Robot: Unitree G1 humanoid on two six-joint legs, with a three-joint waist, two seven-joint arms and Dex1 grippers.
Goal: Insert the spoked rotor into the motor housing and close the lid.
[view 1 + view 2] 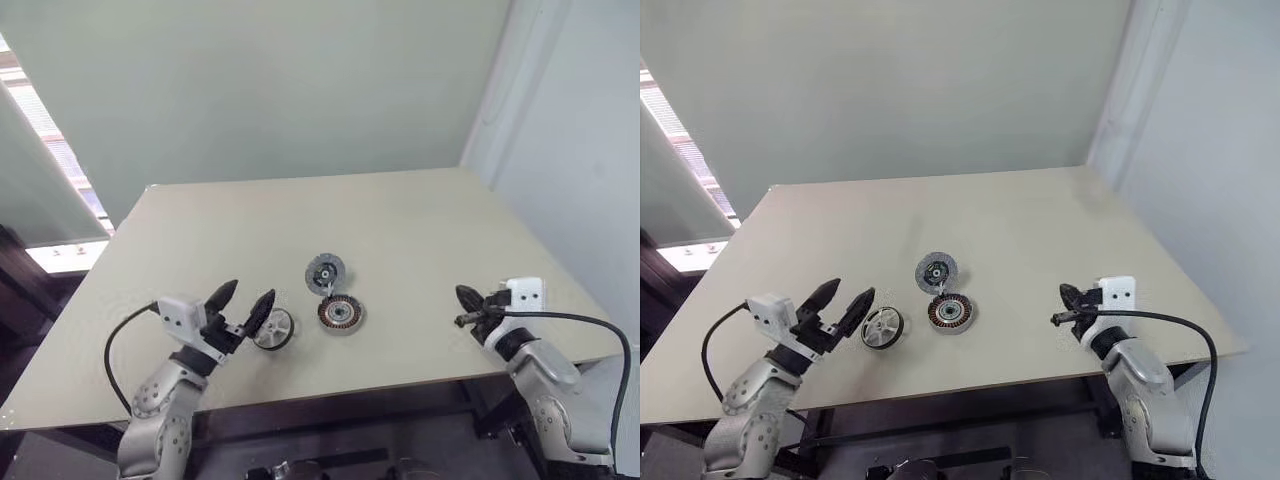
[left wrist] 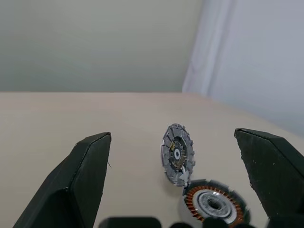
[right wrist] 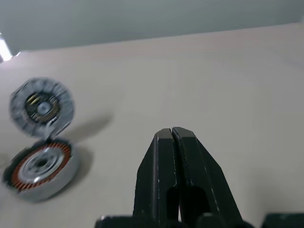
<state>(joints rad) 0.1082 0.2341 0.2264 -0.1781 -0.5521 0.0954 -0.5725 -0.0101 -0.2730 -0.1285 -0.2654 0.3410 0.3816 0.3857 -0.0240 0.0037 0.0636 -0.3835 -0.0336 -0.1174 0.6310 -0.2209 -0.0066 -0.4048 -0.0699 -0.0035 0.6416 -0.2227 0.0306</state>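
The spoked rotor [image 1: 274, 329], a small pale wheel, lies on the table near its front edge. To its right sits the motor housing [image 1: 340, 313] with its copper windings facing up. The grey ridged lid [image 1: 325, 272] stands tilted up at the housing's far edge [image 2: 213, 205], touching it. My left gripper [image 1: 251, 291] is open just left of the rotor, nothing between its fingers. My right gripper [image 1: 464, 296] is shut and empty, well right of the housing. In the right wrist view the shut fingertips [image 3: 170, 132] point past the lid [image 3: 42, 108] and housing [image 3: 40, 168].
The beige table [image 1: 400, 220] is bare around the three parts. Its front edge runs just below both grippers. Black cables trail from both wrists. A pale wall stands behind the table, and a window at the left.
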